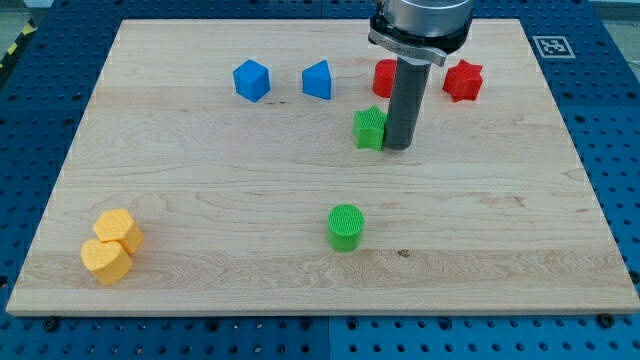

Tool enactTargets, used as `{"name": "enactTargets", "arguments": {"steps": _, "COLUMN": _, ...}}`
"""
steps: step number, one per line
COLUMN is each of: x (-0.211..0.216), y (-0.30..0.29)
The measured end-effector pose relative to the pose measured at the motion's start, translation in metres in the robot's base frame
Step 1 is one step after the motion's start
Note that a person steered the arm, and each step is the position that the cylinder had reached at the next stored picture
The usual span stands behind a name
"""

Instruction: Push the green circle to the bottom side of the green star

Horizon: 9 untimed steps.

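The green circle [346, 227] lies on the wooden board, below the middle of the view. The green star [370, 128] lies above it, toward the view's top. My tip [398, 147] rests on the board right beside the green star, on its right, touching or nearly touching it. The tip is well above and a little right of the green circle.
A blue cube [251, 80] and a blue triangular block [317, 80] lie at the top left of centre. A red block [385, 77] is partly hidden behind the rod; a red star [462, 81] lies right of it. Two yellow blocks [112, 245] sit at bottom left.
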State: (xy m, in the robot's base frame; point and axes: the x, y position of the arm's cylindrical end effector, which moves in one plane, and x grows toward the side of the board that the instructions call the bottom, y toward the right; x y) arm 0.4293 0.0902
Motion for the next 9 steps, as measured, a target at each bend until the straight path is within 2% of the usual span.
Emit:
{"name": "enactTargets", "arguments": {"steps": 2, "x": 0.035, "y": 0.004}}
{"name": "enactTargets", "arguments": {"steps": 3, "x": 0.041, "y": -0.022}}
{"name": "enactTargets", "arguments": {"steps": 4, "x": 0.060, "y": -0.075}}
{"name": "enactTargets", "arguments": {"steps": 5, "x": 0.093, "y": -0.119}}
{"name": "enactTargets", "arguments": {"steps": 6, "x": 0.134, "y": -0.137}}
{"name": "enactTargets", "arguments": {"steps": 7, "x": 0.158, "y": -0.117}}
{"name": "enactTargets", "arguments": {"steps": 9, "x": 0.151, "y": -0.108}}
